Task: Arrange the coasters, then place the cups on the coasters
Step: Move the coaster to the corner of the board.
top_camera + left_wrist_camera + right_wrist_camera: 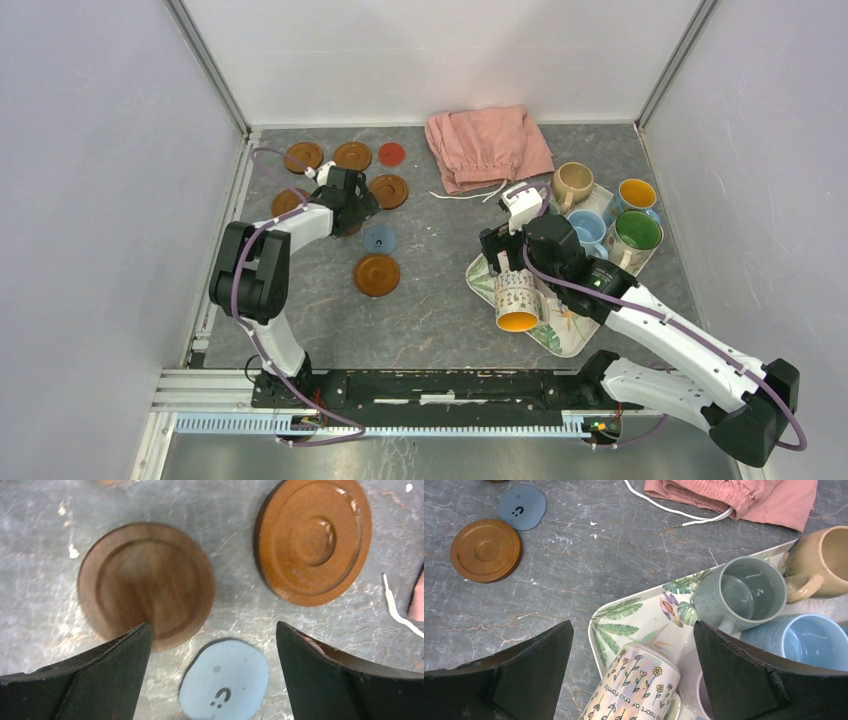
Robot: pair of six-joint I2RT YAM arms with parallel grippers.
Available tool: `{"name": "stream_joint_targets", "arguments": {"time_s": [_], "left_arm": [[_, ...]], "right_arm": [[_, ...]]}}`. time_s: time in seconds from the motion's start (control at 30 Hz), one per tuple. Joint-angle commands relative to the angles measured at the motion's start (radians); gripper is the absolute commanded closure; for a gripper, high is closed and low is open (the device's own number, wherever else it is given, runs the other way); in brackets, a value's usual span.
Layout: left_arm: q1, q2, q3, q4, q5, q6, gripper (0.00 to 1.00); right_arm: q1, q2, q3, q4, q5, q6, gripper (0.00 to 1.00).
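Left tool (212, 626): stood wide and empty over the blue coaster (225, 680), brown coasters (146, 585) loose on the bench (240, 605) beside it, apparently lined up to arrange them. Right tool (633, 625): wide, empty, hung above cups (744, 587) crowded on the tray (624, 611), unplaced pending coasters.

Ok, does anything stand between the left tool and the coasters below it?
Nothing visible does. The left tool hangs open above the dark brown coaster, the orange-brown coaster and the blue coaster, all lying flat and uncovered.
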Motion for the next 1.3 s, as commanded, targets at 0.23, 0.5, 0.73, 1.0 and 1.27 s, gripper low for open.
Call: {"name": "stream_joint_targets", "arguments": {"time_s": [0.23,0.5,0.73,1.0,1.27], "left_arm": [[-0.004,-0.216,-0.261,-0.004,-0.064,-0.095,0.0],[0.008,-0.274,-0.336,-0.005,-0.119,-0.097,0.0],[0.053,-0.263,-0.33,0.013,-0.107,-0.097,0.0],[0.105,-0.225,-0.276,0.017,-0.102,-0.081,0.0],[0.119,-0.15,-0.193,0.021,-0.074,-0.051,0.0]], "right_arm": [[-0.004,0.013,-0.011,0.063,-0.033,0.006,0.02],[-0.005,0.015,-0.009,0.062,-0.04,0.001,0.02],[-0.004,0.01,-0.011,0.058,-0.042,-0.004,0.02],[-0.005,0.0,-0.014,0.052,-0.036,-0.012,0.02],[-0.005,-0.005,-0.014,0.047,-0.029,-0.019,0.02]]}}
